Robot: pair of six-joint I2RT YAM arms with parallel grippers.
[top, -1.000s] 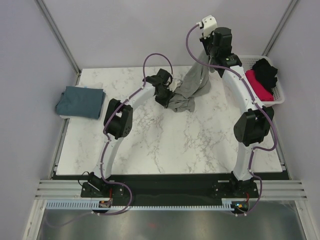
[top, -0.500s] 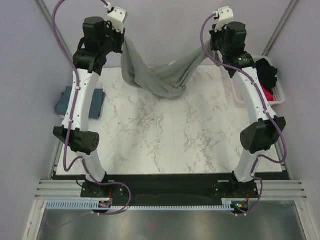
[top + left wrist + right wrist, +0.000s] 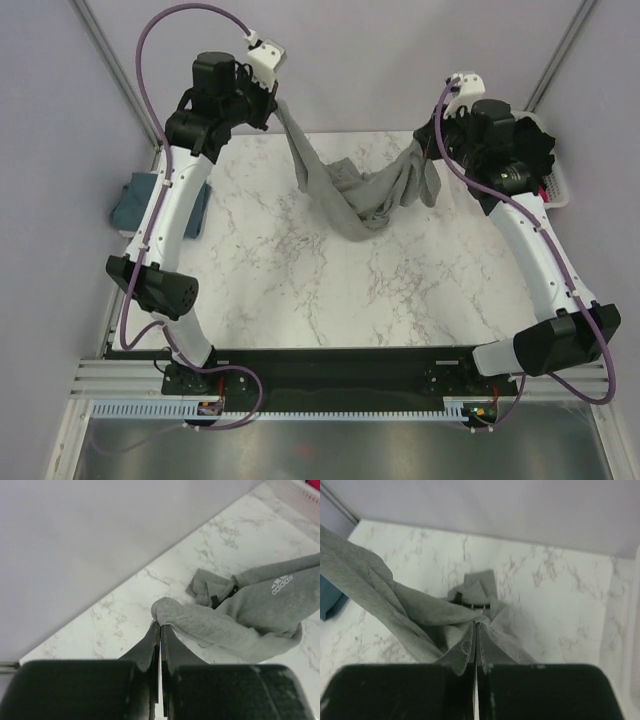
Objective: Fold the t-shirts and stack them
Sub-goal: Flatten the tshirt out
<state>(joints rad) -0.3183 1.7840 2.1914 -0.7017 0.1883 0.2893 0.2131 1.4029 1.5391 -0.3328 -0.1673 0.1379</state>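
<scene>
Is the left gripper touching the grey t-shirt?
Touching. In the left wrist view the left gripper pinches a fold of the grey t-shirt, jaws shut.

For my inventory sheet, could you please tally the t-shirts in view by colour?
grey shirt: 1
teal shirt: 1
black shirt: 1
pink shirt: 1 (only a sliver shows behind the right arm)
Total: 4

You've a heather grey shirt [image 3: 345, 200] (small white logo [image 3: 281, 584]) above a white, grey-veined table [image 3: 330, 300]; teal shirt [image 3: 128, 205] at the left edge.
</scene>
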